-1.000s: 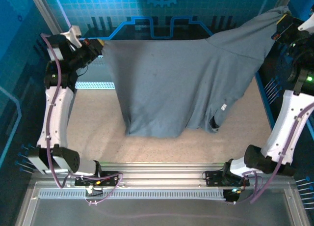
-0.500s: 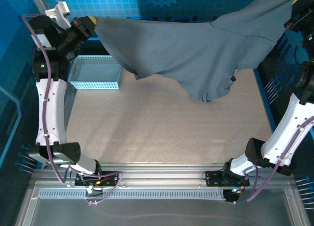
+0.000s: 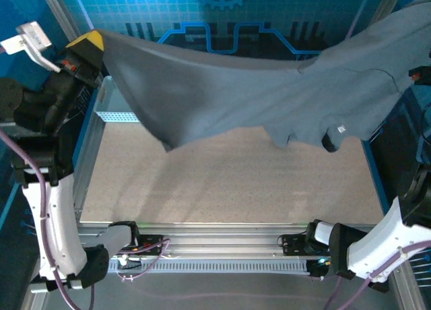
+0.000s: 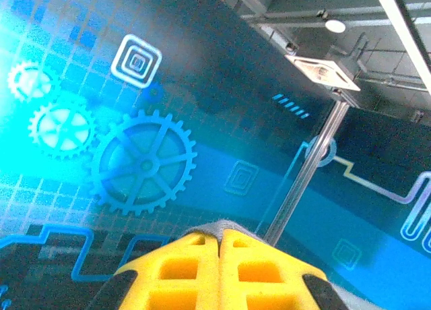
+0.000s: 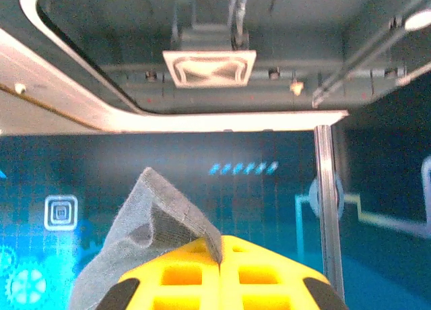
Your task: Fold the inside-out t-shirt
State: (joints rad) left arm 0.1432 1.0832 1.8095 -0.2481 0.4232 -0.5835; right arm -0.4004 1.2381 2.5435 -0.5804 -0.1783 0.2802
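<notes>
The left gripper (image 4: 220,237) and right gripper (image 5: 221,242) each pinch the dark grey t-shirt (image 3: 269,101) stretched above the table (image 3: 236,182).

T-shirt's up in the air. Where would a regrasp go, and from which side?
Probably the drooping corner of the t-shirt, approached from the near side: it hangs free above the table, while left gripper and right gripper pinch the upper edge.

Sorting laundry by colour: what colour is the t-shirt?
The t-shirt is plain dark grey, seen best in the top external view.
</notes>
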